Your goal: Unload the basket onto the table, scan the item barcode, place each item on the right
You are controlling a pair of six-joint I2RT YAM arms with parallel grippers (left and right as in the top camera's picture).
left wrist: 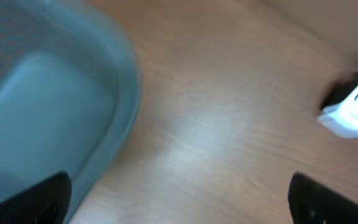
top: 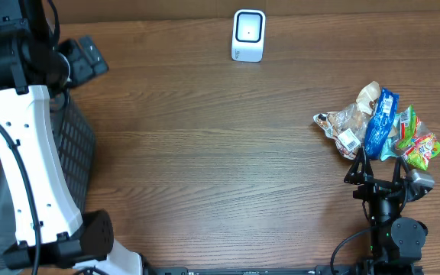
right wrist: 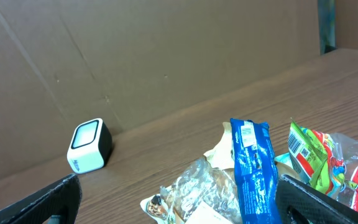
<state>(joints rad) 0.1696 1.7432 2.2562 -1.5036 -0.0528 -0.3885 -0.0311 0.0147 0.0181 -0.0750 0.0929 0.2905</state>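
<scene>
Progress nil: my left claw and right claw both spread, empty. Blue packet lies unpicked in the snack pile, scanner well apart. Grab and scan pending.

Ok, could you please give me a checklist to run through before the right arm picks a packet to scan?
1. Is the right gripper open and empty: ok.
2. Is it near the pile: ok, just short of the blue plastic snack packet.
3. Barcode showing: ok, a white label faces up on the blue packet's far end.
4. Packet free to lift: cannot tell; it overlaps the clear crinkled wrapper and the pale teal wrapper.
5. Is the white box-shaped scanner upright with bare wood before it: ok.
6. Is the left gripper out of the way: ok, open beside the dark mesh basket, far left.
</scene>
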